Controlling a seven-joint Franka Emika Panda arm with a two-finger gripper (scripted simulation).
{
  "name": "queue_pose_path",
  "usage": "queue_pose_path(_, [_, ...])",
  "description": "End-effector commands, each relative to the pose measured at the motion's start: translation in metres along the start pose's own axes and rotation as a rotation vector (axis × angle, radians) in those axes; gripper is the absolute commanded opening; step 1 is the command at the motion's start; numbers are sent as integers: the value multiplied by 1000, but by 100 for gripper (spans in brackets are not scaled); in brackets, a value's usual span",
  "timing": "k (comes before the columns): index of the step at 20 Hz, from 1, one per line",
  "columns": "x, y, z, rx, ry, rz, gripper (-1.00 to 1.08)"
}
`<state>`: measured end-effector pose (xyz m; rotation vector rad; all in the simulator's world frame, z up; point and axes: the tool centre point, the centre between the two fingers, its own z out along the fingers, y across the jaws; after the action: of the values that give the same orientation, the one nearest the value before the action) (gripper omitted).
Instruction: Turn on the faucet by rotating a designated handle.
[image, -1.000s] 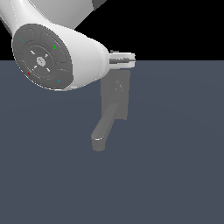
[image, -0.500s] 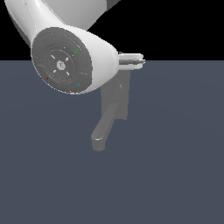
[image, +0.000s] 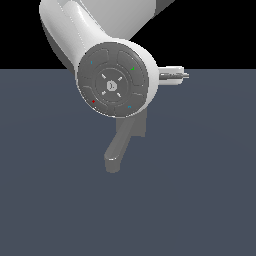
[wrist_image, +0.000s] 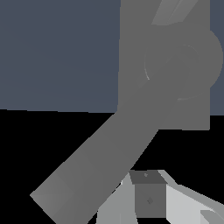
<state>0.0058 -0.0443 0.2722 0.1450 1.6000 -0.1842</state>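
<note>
Closest to the wrist camera, I see one light finger (wrist_image: 148, 197) with a dark square pad; the other finger is beside it, but I cannot tell whether the gripper (image: 181, 75) is spread or pressed together. Nothing appears pinched.

Just beyond that pad lies the handle (wrist_image: 96, 162), a flat grey bar whose long axis runs diagonally from its free end up to the round hub (wrist_image: 181, 61) on the plate. The pad sits just beside the bar's long edge, toward the free end, though I cannot tell if it touches. I judge that is the relation my next move turns on: a push across the bar, square to its length, would swing it about the hub.

Farther off, from the exterior view, the arm's round joint cap (image: 116, 79) hides most of the faucet (image: 140, 125). Only the lower plate and the thick handle (image: 117, 150) show beneath it, the handle angling down toward that view's left. The fingertips poke out past the cap on that view's right, above the plate.
</note>
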Motion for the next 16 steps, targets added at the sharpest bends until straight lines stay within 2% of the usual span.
queue_pose_path(1, [-14,-16,9,16,-32,4,-100])
queue_pose_path(2, [-3,-9,1,16,-12,8,-100])
queue_pose_path(16, [25,-47,7,16,-26,6,-100])
